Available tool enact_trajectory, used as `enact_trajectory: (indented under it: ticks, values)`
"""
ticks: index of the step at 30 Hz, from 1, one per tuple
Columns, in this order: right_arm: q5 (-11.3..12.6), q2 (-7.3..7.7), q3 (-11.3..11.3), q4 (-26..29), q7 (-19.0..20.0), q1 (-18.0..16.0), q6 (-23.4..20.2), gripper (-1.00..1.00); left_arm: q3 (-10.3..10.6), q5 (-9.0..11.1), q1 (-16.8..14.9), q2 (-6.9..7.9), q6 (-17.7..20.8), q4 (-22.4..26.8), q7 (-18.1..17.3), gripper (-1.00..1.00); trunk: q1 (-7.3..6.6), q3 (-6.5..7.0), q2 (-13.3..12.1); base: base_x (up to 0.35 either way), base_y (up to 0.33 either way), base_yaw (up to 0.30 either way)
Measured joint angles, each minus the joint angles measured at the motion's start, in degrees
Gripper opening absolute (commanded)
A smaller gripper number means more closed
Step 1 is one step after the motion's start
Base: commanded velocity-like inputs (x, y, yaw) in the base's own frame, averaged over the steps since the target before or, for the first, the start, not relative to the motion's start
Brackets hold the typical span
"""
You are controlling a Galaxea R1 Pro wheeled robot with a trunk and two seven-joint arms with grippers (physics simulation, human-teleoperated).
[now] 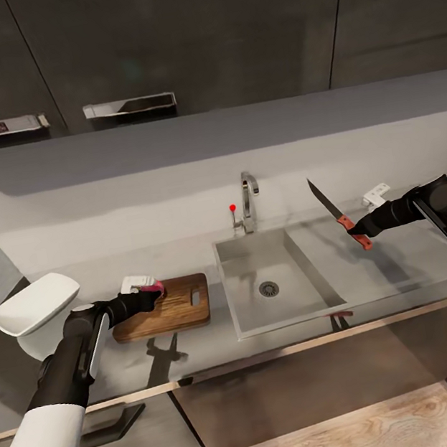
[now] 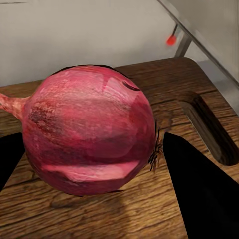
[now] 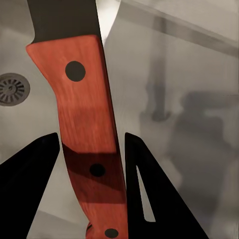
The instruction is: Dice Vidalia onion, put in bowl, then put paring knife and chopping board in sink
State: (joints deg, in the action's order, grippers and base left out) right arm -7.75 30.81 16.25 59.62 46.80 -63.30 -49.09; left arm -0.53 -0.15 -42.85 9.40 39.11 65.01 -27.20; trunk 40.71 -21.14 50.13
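Head view shows my left pincer [image 1: 150, 292] parked over the near-left end of the chopping board [image 1: 175, 306], pinching the Vidalia onion [image 1: 153, 288] against the wood. On the left wrist view the onion [image 2: 89, 142] sits between the two dark fingers [image 2: 199, 189], low over the grain, with the slot handle hole off to one side. I judge I hold it there so it cannot roll while the blade comes in.

My right pincer [image 1: 359, 231] is pressed onto the orange-red handle of the paring knife [image 1: 338, 214], which hangs in the air above the drainboard side of the sink [image 1: 281, 288], blade tilted up and back toward the wall. On the right wrist view the handle [image 3: 89, 129] runs between both fingers, drain visible beneath. Knife and board are well apart, so the cut has not begun.

The bowl [image 1: 34, 306] rests on the counter [image 1: 200, 344] just left of the board, handy for the diced pieces.
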Motion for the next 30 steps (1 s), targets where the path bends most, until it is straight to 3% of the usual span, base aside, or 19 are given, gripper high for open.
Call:
enact_trajectory:
  ticks: [30]
  values:
    - [0.0,0.0,0.0,0.0,0.0,0.0,0.0,-1.0,0.1,0.0,0.0,0.0,0.0,0.1,0.0,-1.0,0.0,-1.21,0.0,0.0,0.0,0.0]
